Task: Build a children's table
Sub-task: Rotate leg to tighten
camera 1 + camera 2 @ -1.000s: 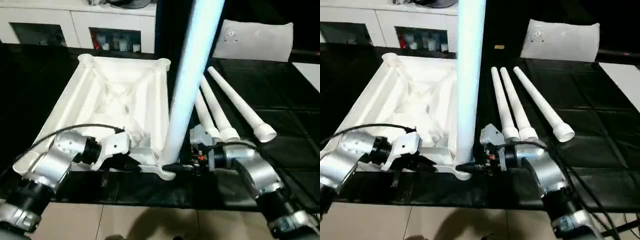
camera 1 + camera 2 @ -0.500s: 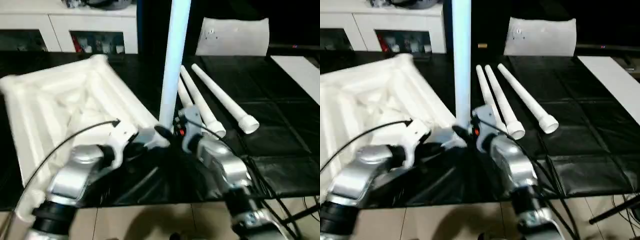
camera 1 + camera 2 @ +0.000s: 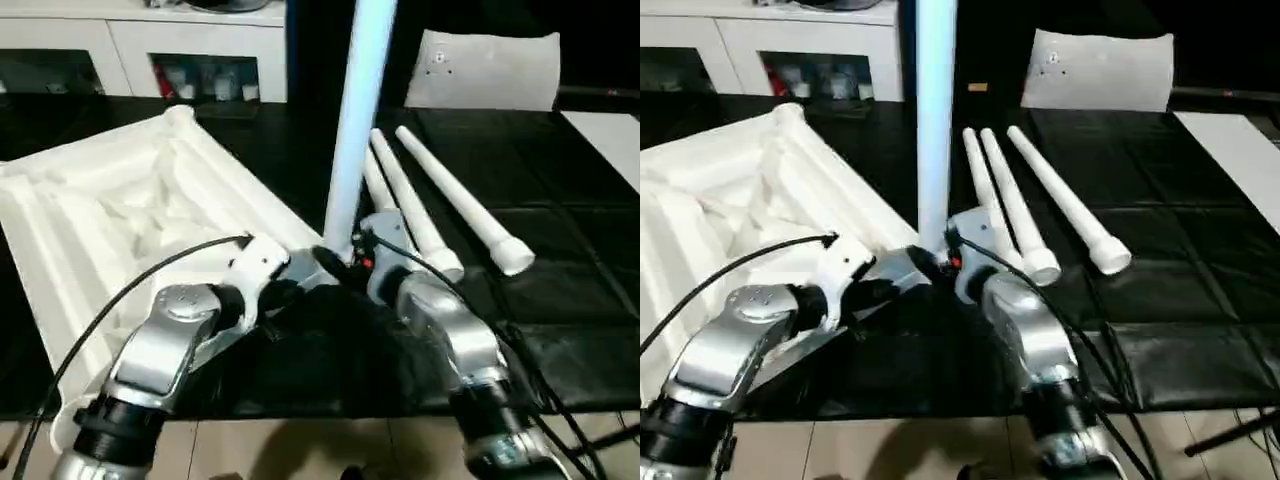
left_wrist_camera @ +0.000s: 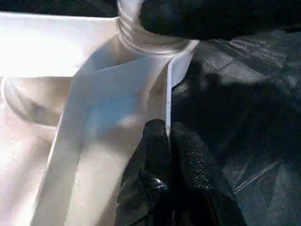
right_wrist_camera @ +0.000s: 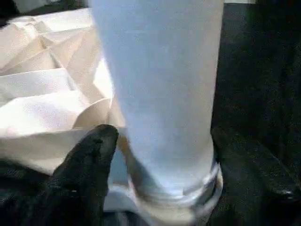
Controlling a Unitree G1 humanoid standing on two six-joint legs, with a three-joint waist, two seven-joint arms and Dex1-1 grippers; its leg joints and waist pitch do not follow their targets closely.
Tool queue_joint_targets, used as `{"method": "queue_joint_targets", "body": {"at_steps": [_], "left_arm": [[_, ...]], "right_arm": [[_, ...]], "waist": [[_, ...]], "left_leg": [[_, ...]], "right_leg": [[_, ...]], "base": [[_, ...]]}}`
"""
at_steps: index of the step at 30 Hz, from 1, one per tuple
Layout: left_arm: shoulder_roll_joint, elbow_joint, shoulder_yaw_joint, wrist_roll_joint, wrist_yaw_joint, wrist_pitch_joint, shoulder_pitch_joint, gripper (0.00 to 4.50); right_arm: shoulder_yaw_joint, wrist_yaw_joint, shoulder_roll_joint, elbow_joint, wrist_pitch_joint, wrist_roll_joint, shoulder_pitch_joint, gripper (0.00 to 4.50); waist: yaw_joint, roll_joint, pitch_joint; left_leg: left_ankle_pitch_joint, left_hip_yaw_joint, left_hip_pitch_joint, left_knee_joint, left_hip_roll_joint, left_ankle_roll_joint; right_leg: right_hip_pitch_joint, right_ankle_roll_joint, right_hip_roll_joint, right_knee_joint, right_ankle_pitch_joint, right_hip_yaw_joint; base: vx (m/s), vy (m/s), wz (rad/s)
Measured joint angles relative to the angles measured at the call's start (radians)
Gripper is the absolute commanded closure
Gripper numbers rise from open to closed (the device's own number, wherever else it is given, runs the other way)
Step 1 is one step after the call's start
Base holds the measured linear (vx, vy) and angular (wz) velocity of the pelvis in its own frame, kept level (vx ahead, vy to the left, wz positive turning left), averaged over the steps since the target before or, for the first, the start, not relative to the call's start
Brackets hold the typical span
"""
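Observation:
The white tabletop (image 3: 120, 200) lies underside up on the black mat, turned at a slant. One white leg (image 3: 355, 130) stands upright in its near corner socket (image 4: 150, 42). My left gripper (image 4: 168, 136) is shut on the thin rim of the tabletop just beside that socket. My right gripper (image 5: 164, 155) is open around the foot of the upright leg, with one black finger (image 5: 89, 160) on either side of it. Three more legs (image 3: 455, 205) lie side by side on the mat to the right.
A white flat bag (image 3: 485, 70) lies at the back right. A white cabinet (image 3: 130, 45) stands behind the mat at the back left. The mat's near edge (image 3: 330, 415) meets the tiled floor just below my forearms.
The tabletop has turned: its far end has swung to the left, while the corner with the upright leg stays at my grippers. The camera has also shifted.

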Motion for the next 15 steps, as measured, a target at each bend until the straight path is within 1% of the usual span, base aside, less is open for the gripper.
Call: {"method": "queue_joint_targets", "body": {"at_steps": [2, 4, 6, 8, 10, 12, 15], "left_arm": [[0.032, 0.014, -0.008, 0.0, -0.034, -0.041, -0.002, 4.5], [0.045, 0.019, -0.009, 0.002, -0.047, -0.059, -0.003, 4.5], [0.078, 0.028, -0.016, 0.001, -0.091, -0.094, -0.004, 4.5], [0.128, 0.048, -0.024, -0.012, -0.151, -0.143, -0.009, 4.5], [0.153, 0.067, -0.028, -0.018, -0.185, -0.18, -0.014, 4.5], [0.193, 0.11, -0.052, -0.021, -0.258, -0.26, -0.038, 4.5], [0.232, 0.147, -0.061, -0.035, -0.346, -0.338, -0.041, 4.5]], "right_arm": [[0.01, 0.075, -0.048, -0.027, 0.0, 0.023, 0.023, 0.53], [0.016, 0.104, -0.058, -0.031, -0.001, 0.031, 0.03, 0.43], [0.033, 0.168, -0.112, -0.05, 0.0, 0.043, 0.033, 0.18], [0.05, 0.247, -0.164, -0.071, -0.005, 0.052, 0.035, 0.04], [0.053, 0.293, -0.194, -0.083, -0.011, 0.056, 0.035, 0.04], [0.072, 0.369, -0.237, -0.089, -0.046, 0.063, 0.035, 0.04], [0.073, 0.441, -0.286, -0.084, -0.073, 0.065, 0.035, 0.04]], "waist": [[0.0, 0.0, 0.0], [0.0, 0.001, 0.001], [0.004, 0.003, 0.002], [0.009, 0.003, 0.002], [0.013, 0.002, 0.002], [0.02, 0.002, 0.002], [0.03, 0.002, 0.002]], "left_leg": [[0.0, 0.0, 0.0, -0.001, 0.001, 0.0], [0.0, 0.0, 0.0, -0.001, 0.001, 0.0], [0.0, 0.0, 0.0, -0.001, 0.001, 0.0], [0.0, 0.0, -0.001, -0.001, 0.001, 0.0], [0.0, 0.0, -0.001, 0.0, 0.001, 0.0], [0.0, 0.0, -0.002, 0.0, 0.0, 0.0], [0.0, 0.0, -0.003, 0.001, 0.0, 0.0]], "right_leg": [[0.0, -0.001, 0.001, 0.0, 0.0, 0.0], [-0.001, -0.003, 0.002, 0.001, 0.002, 0.0], [-0.001, -0.003, 0.002, 0.001, 0.002, 0.0], [-0.001, -0.003, 0.001, 0.0, 0.002, 0.0], [-0.001, -0.003, 0.001, 0.0, 0.002, 0.0], [-0.001, -0.003, 0.0, 0.0, 0.002, 0.0], [-0.001, -0.003, 0.0, 0.0, 0.002, 0.0]], "base": [[0.0, 0.0, 0.0], [0.0, 0.0, 0.0], [0.0, 0.0, 0.0], [0.0, 0.0, 0.0], [0.0, 0.0, 0.0], [0.0, 0.0, 0.0], [0.0, 0.0, 0.0]]}}
